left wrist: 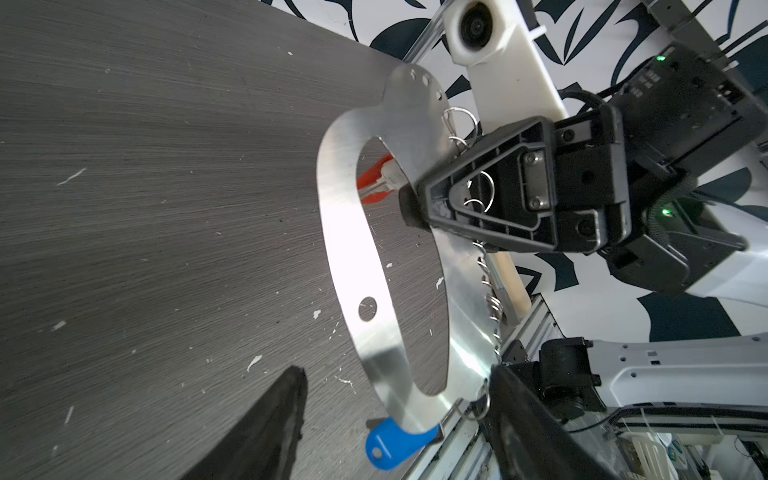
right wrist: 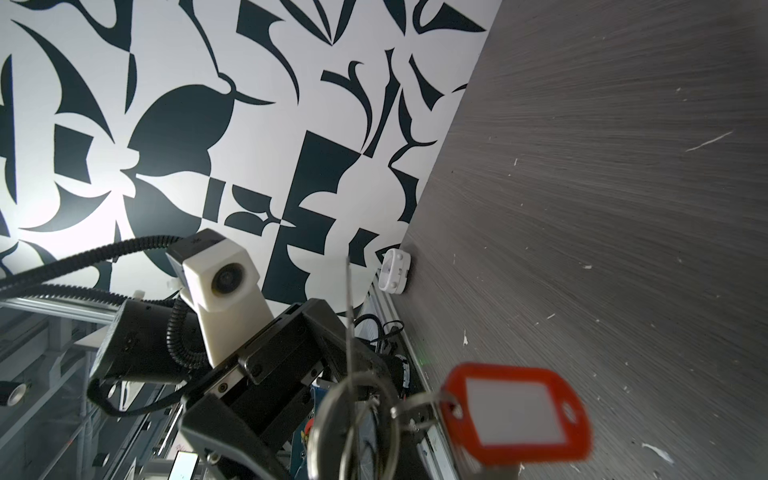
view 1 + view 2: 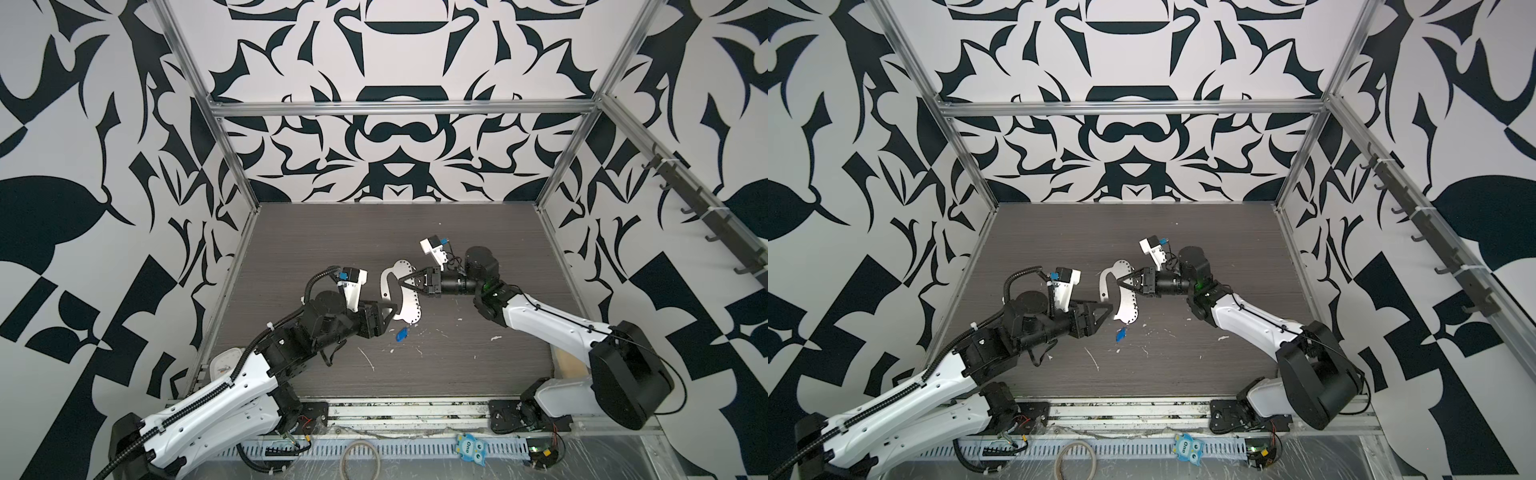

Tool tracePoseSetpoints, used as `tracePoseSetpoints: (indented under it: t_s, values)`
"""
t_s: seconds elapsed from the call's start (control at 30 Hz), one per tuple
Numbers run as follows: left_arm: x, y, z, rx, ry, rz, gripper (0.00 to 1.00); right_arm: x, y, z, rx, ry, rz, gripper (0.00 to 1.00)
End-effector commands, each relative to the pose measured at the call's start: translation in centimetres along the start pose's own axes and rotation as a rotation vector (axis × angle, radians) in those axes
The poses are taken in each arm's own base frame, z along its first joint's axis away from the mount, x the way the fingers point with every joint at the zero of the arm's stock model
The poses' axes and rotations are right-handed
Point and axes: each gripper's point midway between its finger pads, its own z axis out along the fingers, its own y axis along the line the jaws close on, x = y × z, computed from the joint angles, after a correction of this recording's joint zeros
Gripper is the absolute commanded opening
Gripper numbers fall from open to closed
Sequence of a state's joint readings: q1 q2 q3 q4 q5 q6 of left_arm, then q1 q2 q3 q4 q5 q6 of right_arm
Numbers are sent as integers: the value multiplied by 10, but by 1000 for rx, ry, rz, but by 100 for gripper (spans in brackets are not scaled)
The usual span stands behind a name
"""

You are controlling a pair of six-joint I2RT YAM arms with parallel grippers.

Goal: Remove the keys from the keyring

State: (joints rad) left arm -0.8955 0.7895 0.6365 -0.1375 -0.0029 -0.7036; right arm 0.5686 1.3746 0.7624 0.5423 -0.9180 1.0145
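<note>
The keyring, seemingly stiff and slick, hangs over the table, clamped from three o'clock by the right gripper; the left gripper gapes empty at seven. Likeliest hold: the dangling blue-tagged key.

I work in a robotics lab cell: aluminium frame, black-and-white patterned walls, scuffed grey table, cable duct.
</note>
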Motion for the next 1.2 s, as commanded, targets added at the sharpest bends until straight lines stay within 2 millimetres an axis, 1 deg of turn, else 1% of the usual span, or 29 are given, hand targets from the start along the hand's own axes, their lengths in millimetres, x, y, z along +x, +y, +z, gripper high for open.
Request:
tracePoseSetpoints:
  t_s: [0.0,0.07,0.27,0.47,0.63,0.7,0.73,0.77,0.83,0.9,1.0,1.1,1.17]
  values:
    - [-7,-11,-1,64,-35,-17,67,-6,45,0,-113,16,-136,2]
    - [-10,-16,-3,97,-55,-22,61,-5,46,2,-117,25,-138,2]
    - [-14,-18,-6,119,-80,-43,51,-4,48,6,-147,40,-130,2]
    - [-17,-16,-7,126,-108,-81,30,-5,48,9,-160,45,-115,3]
    - [-24,-10,-11,102,-159,-128,10,-7,48,10,-160,44,-99,7]
    - [-27,-7,-13,91,-181,-150,3,-8,49,9,-157,40,-96,12]
    - [-29,-6,-14,87,-190,-162,0,-9,51,9,-157,35,-99,17]
    - [-30,-6,-15,87,-198,-174,0,-9,53,8,-157,33,-102,24]
    - [-32,-4,-17,76,-208,-198,0,-10,54,6,-146,25,-110,41]
    - [-34,-3,-18,66,-210,-218,0,-10,55,4,-129,19,-125,51]
    - [-35,0,-20,38,-206,-255,0,-8,52,0,-86,4,-141,58]
    - [-37,2,-22,19,-208,-301,0,-6,46,-5,-34,-13,-152,60]
    - [-39,2,-25,12,-214,-324,0,-4,38,-10,25,-27,-159,61]
